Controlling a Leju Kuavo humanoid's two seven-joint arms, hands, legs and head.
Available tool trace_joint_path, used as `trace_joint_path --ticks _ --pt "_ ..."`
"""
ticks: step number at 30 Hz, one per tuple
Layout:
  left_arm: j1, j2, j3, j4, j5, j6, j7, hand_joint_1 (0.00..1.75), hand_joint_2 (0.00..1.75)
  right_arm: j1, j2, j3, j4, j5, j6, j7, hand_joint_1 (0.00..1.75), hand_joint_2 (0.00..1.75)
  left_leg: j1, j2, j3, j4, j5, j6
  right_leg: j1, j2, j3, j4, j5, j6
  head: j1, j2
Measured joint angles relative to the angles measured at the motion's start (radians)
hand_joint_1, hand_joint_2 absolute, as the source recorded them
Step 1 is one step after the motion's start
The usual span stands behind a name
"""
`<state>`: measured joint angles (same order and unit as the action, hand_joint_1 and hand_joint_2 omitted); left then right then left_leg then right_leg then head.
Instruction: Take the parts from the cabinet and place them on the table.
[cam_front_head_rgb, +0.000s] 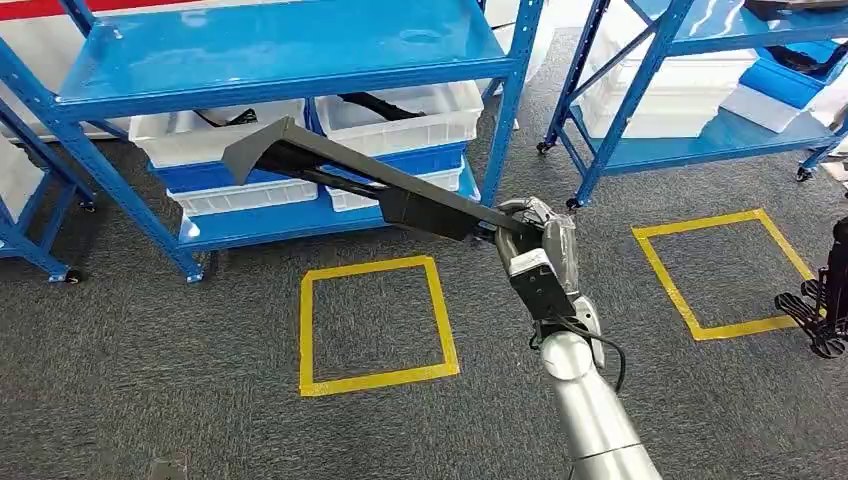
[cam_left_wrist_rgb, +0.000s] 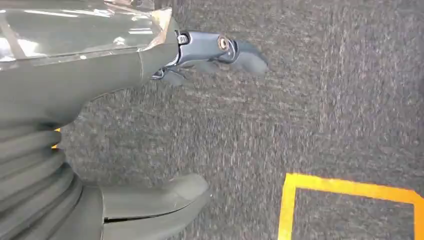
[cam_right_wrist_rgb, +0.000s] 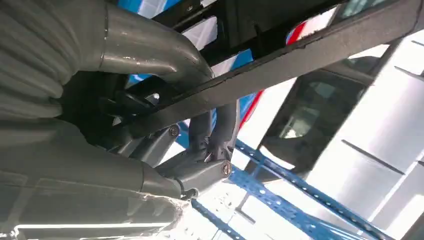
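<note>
In the head view my right hand (cam_front_head_rgb: 540, 245) grips one end of a long black part (cam_front_head_rgb: 350, 180), a flat bar with a wider angled end. The bar reaches up and left, in front of the blue cabinet (cam_front_head_rgb: 280, 60) and its lower shelf of white bins (cam_front_head_rgb: 220, 130). Close up in the right wrist view, the fingers (cam_right_wrist_rgb: 215, 135) wrap around the black bar (cam_right_wrist_rgb: 300, 60). My left hand (cam_left_wrist_rgb: 100, 85) hangs over the grey carpet with thumb and fingers apart and nothing in it.
Two yellow tape squares (cam_front_head_rgb: 375, 325) (cam_front_head_rgb: 725, 270) mark the carpet in front of the shelving. A second blue rack (cam_front_head_rgb: 700, 100) with white bins stands at the right. A black stand (cam_front_head_rgb: 825, 300) sits at the right edge.
</note>
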<state>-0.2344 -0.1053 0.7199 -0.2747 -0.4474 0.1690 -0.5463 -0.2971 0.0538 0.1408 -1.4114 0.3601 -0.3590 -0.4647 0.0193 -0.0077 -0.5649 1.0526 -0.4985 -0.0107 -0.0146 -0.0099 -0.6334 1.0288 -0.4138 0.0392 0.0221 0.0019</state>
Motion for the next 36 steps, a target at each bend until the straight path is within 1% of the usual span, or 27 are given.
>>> trace_joint_path --ticks 2,4,5,6,7,8,9,11,12,13,16,17,18,19,20,22,23,24,25,26,27,28,29,31,32,34,36 --pt "0.000 0.000 0.008 0.000 0.018 0.002 -0.005 0.00 1.75 -0.021 0.000 -0.005 0.019 -0.007 0.005 -0.008 1.75 1.75 0.008 0.005 -0.003 -0.024 0.015 0.024 0.002 0.002 -0.014 0.007 -0.003 0.015 0.000 0.000" --pt "0.001 0.003 0.016 -0.003 0.030 0.003 -0.011 0.00 1.75 -0.048 0.000 -0.007 0.041 -0.009 0.005 -0.014 1.75 1.75 0.005 0.010 -0.022 -0.027 0.034 0.046 -0.003 0.005 -0.045 0.074 -0.074 0.002 0.005 0.000" --pt "0.002 0.004 0.023 -0.003 0.034 0.005 -0.014 0.00 1.75 -0.062 0.001 -0.007 0.057 -0.011 0.005 -0.019 1.75 1.75 0.005 0.011 -0.037 -0.027 0.046 0.047 -0.005 0.005 -0.070 0.162 -0.129 -0.002 0.003 0.000" --pt "0.004 0.004 0.026 -0.004 0.041 0.005 -0.016 0.00 1.75 -0.071 0.002 -0.007 0.068 -0.012 0.006 -0.020 1.75 1.75 0.005 0.011 -0.049 -0.026 0.056 0.048 -0.006 0.005 -0.086 0.235 -0.162 0.000 0.003 0.000" --pt "0.006 0.004 0.029 -0.004 0.045 0.005 -0.019 0.00 1.75 -0.077 0.002 -0.007 0.077 -0.012 0.005 -0.021 1.75 1.75 0.005 0.011 -0.061 -0.026 0.067 0.047 -0.006 0.005 -0.093 0.292 -0.174 0.009 0.003 0.000" --pt "0.010 0.004 0.031 -0.003 0.049 0.005 -0.022 0.00 1.75 -0.083 0.003 -0.007 0.085 -0.012 0.006 -0.021 1.75 1.75 0.005 0.011 -0.073 -0.026 0.076 0.045 -0.008 0.005 -0.082 0.306 -0.162 0.020 0.003 0.000" --pt "0.013 0.003 0.036 -0.004 0.053 0.006 -0.024 0.00 1.75 -0.089 0.006 -0.006 0.092 -0.011 0.006 -0.021 1.75 1.75 0.006 0.011 -0.085 -0.025 0.087 0.041 -0.010 0.005 -0.051 0.279 -0.134 0.035 0.003 0.000" --pt "0.017 0.004 0.047 -0.004 0.062 0.007 -0.031 0.00 1.75 -0.106 0.010 -0.006 0.103 -0.011 0.006 -0.022 1.75 1.75 0.010 0.010 -0.105 -0.025 0.105 0.031 -0.016 0.005 0.055 0.132 -0.082 0.053 0.003 0.000" --pt "0.018 0.005 0.051 -0.004 0.063 0.007 -0.034 0.00 1.75 -0.115 0.012 -0.006 0.108 -0.011 0.007 -0.022 1.75 1.75 0.009 0.010 -0.111 -0.024 0.115 0.022 -0.020 0.006 0.108 0.038 -0.103 0.046 0.003 0.000" --pt "0.019 0.006 0.052 -0.005 0.064 0.007 -0.037 0.00 1.75 -0.124 0.016 -0.005 0.111 -0.011 0.008 -0.022 1.75 1.75 0.007 0.010 -0.119 -0.025 0.124 0.014 -0.002 0.011 0.154 -0.022 -0.125 0.032 0.003 0.000" --pt "0.027 0.006 0.056 -0.005 0.066 0.007 -0.038 0.00 1.75 -0.132 0.019 -0.005 0.123 -0.011 0.010 -0.024 1.75 1.75 0.008 0.009 -0.120 -0.045 0.162 -0.004 0.009 0.012 0.129 -0.018 -0.111 0.003 0.002 0.000" --pt "0.032 0.008 0.060 -0.005 0.067 0.007 -0.038 0.00 1.75 -0.132 0.021 -0.005 0.128 -0.011 0.011 -0.024 1.75 1.75 0.010 0.008 -0.128 -0.047 0.165 -0.011 -0.004 0.007 0.112 -0.027 -0.096 -0.014 0.002 0.000" --pt "0.033 0.008 0.064 -0.005 0.067 0.007 -0.038 0.00 1.75 -0.134 0.024 -0.005 0.131 -0.011 0.012 -0.025 1.75 1.75 0.012 0.009 -0.140 -0.032 0.123 -0.013 -0.011 0.006 0.111 -0.025 -0.084 -0.024 -0.002 0.000" --pt "0.036 0.008 0.066 -0.005 0.067 0.007 -0.039 0.00 1.75 -0.136 0.027 -0.005 0.134 -0.011 0.012 -0.025 1.75 1.75 0.012 0.008 -0.151 0.013 0.057 -0.013 -0.009 0.006 0.097 -0.023 -0.072 -0.041 -0.003 0.000" --pt "0.037 0.008 0.066 -0.005 0.071 0.005 -0.040 0.00 1.75 -0.136 0.029 -0.004 0.137 -0.011 0.013 -0.025 1.75 1.75 0.012 0.008 -0.166 0.086 -0.011 -0.014 -0.004 0.005 0.082 -0.023 -0.061 -0.047 -0.007 0.000" --pt "0.038 0.011 0.070 -0.005 0.074 0.000 -0.045 0.00 1.75 -0.137 0.031 -0.004 0.144 -0.011 0.014 -0.025 1.75 1.75 0.010 0.006 -0.191 0.240 -0.083 -0.015 0.006 0.004 0.054 -0.020 -0.037 -0.053 -0.006 0.000" --pt "0.039 0.011 0.072 -0.005 0.081 -0.005 -0.050 0.00 1.75 -0.137 0.031 -0.002 0.148 -0.011 0.015 -0.027 1.75 1.75 0.010 0.006 -0.186 0.278 -0.067 -0.013 0.011 0.004 0.037 -0.019 -0.030 -0.054 -0.006 0.000" --pt "0.041 0.011 0.074 -0.005 0.084 -0.010 -0.055 0.00 1.75 -0.137 0.031 -0.001 0.151 -0.014 0.016 -0.029 1.75 1.75 0.010 0.006 -0.170 0.275 -0.032 -0.009 0.014 0.004 0.025 -0.017 -0.021 -0.056 -0.006 0.000" --pt "0.042 0.011 0.076 -0.005 0.093 -0.016 -0.062 0.00 1.75 -0.137 0.031 0.000 0.156 -0.023 0.019 -0.033 1.75 1.75 0.009 0.006 -0.138 0.247 0.018 -0.003 0.017 0.004 0.010 -0.016 -0.011 -0.055 -0.006 0.000" --pt "0.043 0.011 0.080 -0.005 0.102 -0.023 -0.068 0.00 1.75 -0.139 0.031 0.002 0.160 -0.031 0.024 -0.038 1.75 1.75 0.006 0.005 -0.086 0.185 0.049 0.006 0.022 0.005 -0.003 -0.016 -0.001 -0.053 -0.006 0.000" --pt "0.043 0.011 0.084 -0.005 0.106 -0.026 -0.071 0.00 1.75 -0.143 0.031 0.004 0.164 -0.037 0.024 -0.040 1.75 1.75 0.002 0.004 -0.025 0.107 0.036 0.017 0.022 0.005 -0.009 -0.015 0.009 -0.052 -0.006 0.000" --pt "0.044 0.015 0.089 -0.006 0.112 -0.030 -0.075 0.00 1.75 -0.148 0.031 0.006 0.167 -0.042 0.026 -0.043 1.75 1.75 -0.005 0.007 0.039 0.012 -0.016 0.027 0.027 0.007 -0.015 -0.014 0.016 -0.045 -0.006 0.000" --pt "0.044 0.015 0.092 -0.006 0.114 -0.032 -0.080 0.00 1.75 -0.153 0.031 0.008 0.171 -0.045 0.027 -0.044 1.75 1.75 -0.006 0.009 0.065 -0.042 -0.036 0.025 0.025 0.004 -0.014 -0.014 0.021 -0.039 -0.004 0.000" --pt "0.048 0.015 0.098 -0.005 0.120 -0.035 -0.087 0.00 1.75 -0.166 0.031 0.013 0.178 -0.051 0.027 -0.048 1.75 1.75 -0.018 0.009 0.059 -0.047 -0.031 0.034 0.016 0.001 -0.018 -0.019 0.039 -0.023 -0.005 0.000" --pt "0.053 0.015 0.099 -0.005 0.122 -0.035 -0.090 0.00 1.75 -0.168 0.031 0.014 0.180 -0.053 0.027 -0.049 1.75 1.75 -0.015 0.010 0.058 -0.059 -0.018 0.042 0.023 0.002 -0.018 -0.020 0.045 -0.018 -0.005 0.000" --pt "0.058 0.011 0.100 -0.004 0.123 -0.036 -0.092 0.00 1.75 -0.171 0.029 0.014 0.185 -0.056 0.027 -0.050 1.75 1.75 -0.007 0.016 0.048 -0.067 0.006 0.052 0.018 0.006 -0.053 0.036 -0.004 -0.020 0.000 0.000" --pt "0.062 0.010 0.101 -0.004 0.123 -0.039 -0.092 0.00 1.75 -0.173 0.026 0.014 0.191 -0.058 0.027 -0.050 1.75 1.75 -0.007 0.016 0.024 -0.067 0.024 0.054 0.009 0.007 -0.111 0.196 -0.086 -0.025 0.002 0.000"
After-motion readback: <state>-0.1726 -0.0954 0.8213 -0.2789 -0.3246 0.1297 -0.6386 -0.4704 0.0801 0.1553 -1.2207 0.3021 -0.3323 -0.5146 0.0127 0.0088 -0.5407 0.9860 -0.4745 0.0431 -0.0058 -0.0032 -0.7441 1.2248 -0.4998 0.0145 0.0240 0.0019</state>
